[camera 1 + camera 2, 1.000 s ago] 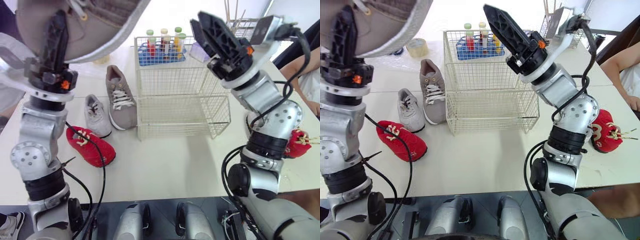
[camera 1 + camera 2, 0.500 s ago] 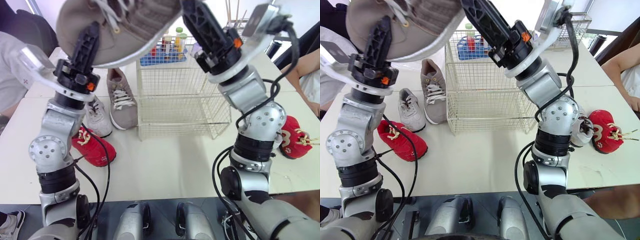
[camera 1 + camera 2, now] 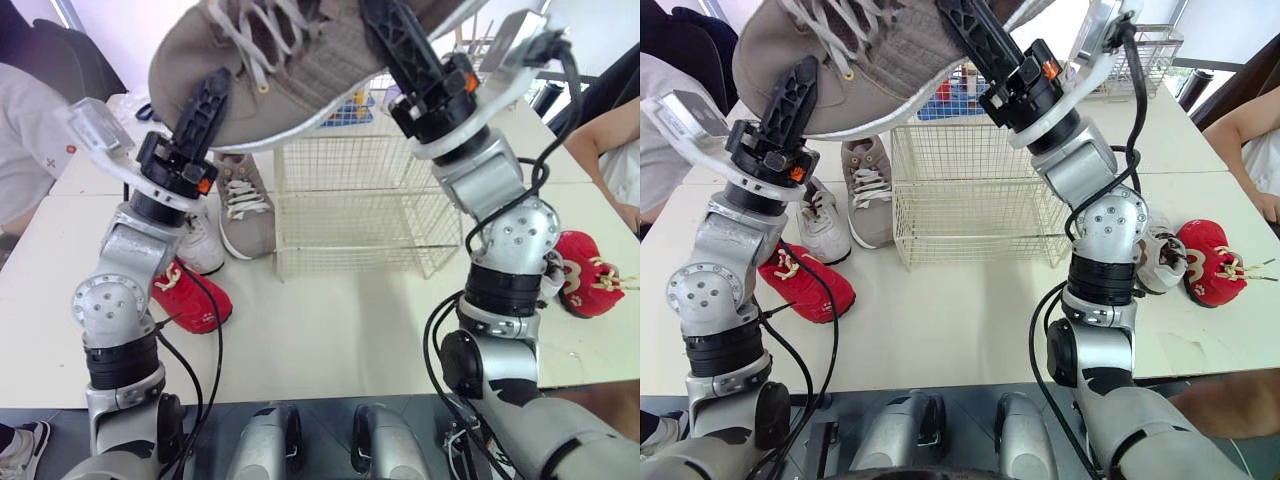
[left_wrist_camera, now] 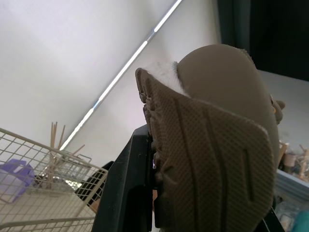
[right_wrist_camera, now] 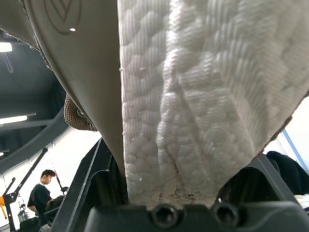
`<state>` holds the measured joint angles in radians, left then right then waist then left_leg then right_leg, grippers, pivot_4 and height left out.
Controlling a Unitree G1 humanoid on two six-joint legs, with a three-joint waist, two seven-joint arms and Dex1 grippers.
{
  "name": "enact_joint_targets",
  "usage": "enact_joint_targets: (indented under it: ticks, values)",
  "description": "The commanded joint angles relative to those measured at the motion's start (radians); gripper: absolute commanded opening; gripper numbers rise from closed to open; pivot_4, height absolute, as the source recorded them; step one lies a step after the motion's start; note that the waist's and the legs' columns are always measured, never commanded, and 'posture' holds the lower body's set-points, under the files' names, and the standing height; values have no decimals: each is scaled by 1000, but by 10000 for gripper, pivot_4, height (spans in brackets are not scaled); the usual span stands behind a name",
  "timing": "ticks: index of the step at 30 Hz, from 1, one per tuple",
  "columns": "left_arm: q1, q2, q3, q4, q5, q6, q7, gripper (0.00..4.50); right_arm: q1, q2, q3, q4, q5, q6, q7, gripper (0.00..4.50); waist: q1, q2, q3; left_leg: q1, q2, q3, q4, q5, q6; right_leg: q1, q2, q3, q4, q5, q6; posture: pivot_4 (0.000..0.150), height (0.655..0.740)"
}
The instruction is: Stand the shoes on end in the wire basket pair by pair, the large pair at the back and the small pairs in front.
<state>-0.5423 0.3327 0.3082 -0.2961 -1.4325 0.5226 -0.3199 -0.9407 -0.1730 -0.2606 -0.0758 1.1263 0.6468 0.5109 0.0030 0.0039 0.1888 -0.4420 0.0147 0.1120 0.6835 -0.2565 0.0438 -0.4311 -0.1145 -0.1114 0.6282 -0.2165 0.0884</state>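
Observation:
A large tan shoe (image 3: 290,60) with a white sole hangs high over the wire basket (image 3: 365,205), held between both arms. My left gripper (image 3: 213,92) is shut on its toe end; the ribbed sole (image 4: 212,159) shows between the fingers in the left wrist view. At the other end my right gripper (image 3: 385,30) is closing around the heel. Its mate (image 3: 240,200) lies on the table left of the basket, beside a small grey shoe (image 3: 203,250) and a red shoe (image 3: 190,300). Another red shoe (image 3: 590,285) and a small grey shoe (image 3: 1160,265) lie to the right.
A blue rack of tubes (image 3: 940,92) stands behind the basket, and a second wire basket (image 3: 1140,45) sits at the back right. A person's sleeve (image 3: 25,150) is at the table's left edge, and another person's arm (image 3: 610,130) at the right.
The left arm has carried the tan shoe rightward to above the basket. The right gripper, apart from it a second ago, swung left and is closing on the shoe.

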Motion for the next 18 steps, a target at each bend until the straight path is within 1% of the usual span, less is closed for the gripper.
enact_joint_targets:
  ticks: [1,2,3,4,5,7,9,10,12,15,18]
  values:
    - [20,29,-33,-45,63,31,12,8735,-72,-34,-10,-15,-6,-28,35,18484,-1,0,0,0,0,0,0,0,0,0,0,0,0,0,0,1500,7371]
    - [24,32,-35,-44,79,32,26,8735,-80,-46,-12,-4,-13,-30,44,18349,-1,0,0,0,0,0,0,0,0,0,0,0,0,0,0,1500,7371]
    - [29,42,-36,-42,97,34,42,12865,-96,-70,-13,17,-30,-37,66,18329,-1,0,0,0,0,0,0,0,0,0,0,0,0,0,0,1500,7371]
    - [34,52,-37,-45,113,36,50,17633,-115,-97,-13,41,-52,-49,94,18323,0,0,0,0,0,0,0,0,0,0,0,0,0,0,0,1500,7371]
    - [45,72,-38,-63,125,47,57,21275,-143,-135,-16,82,-80,-66,132,18323,1,0,0,0,0,0,0,0,0,0,0,0,-1,0,0,1500,7371]
    - [59,95,-37,-87,132,62,59,31852,-176,-174,-18,129,-112,-84,176,18323,1,0,1,0,0,0,0,0,0,-1,0,0,-1,0,0,1500,7371]
    - [111,190,-47,-182,160,124,63,41779,-271,-286,-16,294,-195,-142,315,18323,0,-1,2,-1,0,0,0,0,0,-1,0,0,-1,0,0,1500,7371]
    - [140,241,-48,-232,168,155,57,41779,-319,-338,-10,381,-237,-176,388,18323,-4,0,3,-1,0,0,0,0,0,-2,0,0,-2,0,0,1500,7371]
    - [206,345,-23,-331,126,208,39,41779,-434,-424,14,583,-325,-266,534,18323,-4,0,3,-2,0,0,-1,0,0,-3,0,0,-2,0,0,1500,7371]
    - [282,452,48,-412,0,239,37,41779,-583,-495,62,840,-448,-386,722,18323,-12,0,4,-2,0,1,-3,-1,1,-3,0,0,-7,0,0,1500,7371]
    - [346,534,120,-456,-119,249,38,41779,-700,-539,96,1045,-556,-463,850,18323,-26,1,5,-2,1,1,-4,-1,0,-2,0,1,-8,0,0,1500,7371]
